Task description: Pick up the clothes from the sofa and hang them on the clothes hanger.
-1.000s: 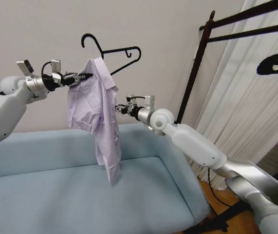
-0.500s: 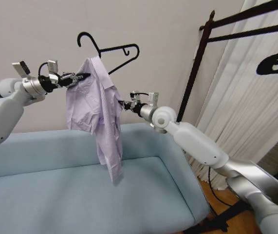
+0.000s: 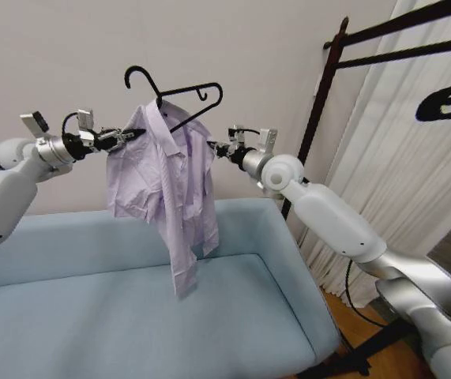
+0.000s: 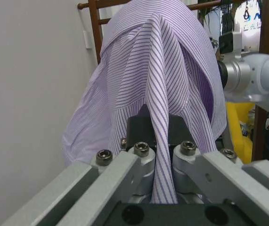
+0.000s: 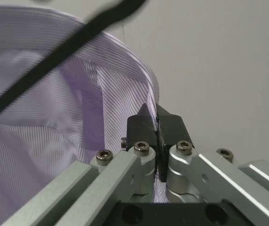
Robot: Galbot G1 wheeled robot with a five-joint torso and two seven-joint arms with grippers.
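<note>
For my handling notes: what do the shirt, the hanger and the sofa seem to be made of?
The shirt looks like thin woven cloth, perhaps cotton, matte: fine purple stripes, soft folds. The left end effector and right end effector pinch it. The hanger: black plastic or coated metal, thin, smooth; cannot tell which. The sofa: matte light-blue upholstery fabric, rounded edges.

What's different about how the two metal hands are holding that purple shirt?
The left gripper pinches a thick fold that drapes over its fingers; the right gripper nips only a thin edge. The left arm lies nearly level, the right arm slopes up from below. Both are shut on the shirt, holding it off the sofa.
</note>
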